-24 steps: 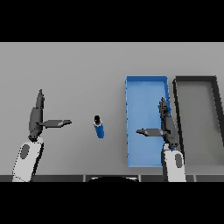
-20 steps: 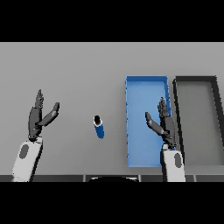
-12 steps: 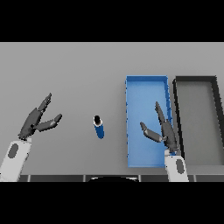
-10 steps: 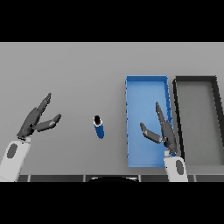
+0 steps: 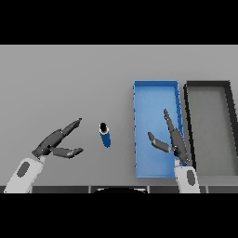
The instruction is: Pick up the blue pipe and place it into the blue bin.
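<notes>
Head view: blue pipe (image 5: 105, 135) lies on grey table (image 5: 69, 79), between both hands, just left of blue bin (image 5: 155, 86); dark bin (image 5: 208, 85) beside that; left hand (image 5: 56, 142) near pipe, not touching, fingers and thumb spread apart, holding nothing; right hand (image 5: 171, 139) over blue bin, fingers straight, thumb out, empty; pipe looks short, rigid, light, probably smooth and prone to rolling; best pinched across mid-body.

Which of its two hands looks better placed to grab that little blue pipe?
Probably the left hand: it is open beside the blue pipe with bare table between them. The right hand hangs over the blue bin, farther off.
</notes>
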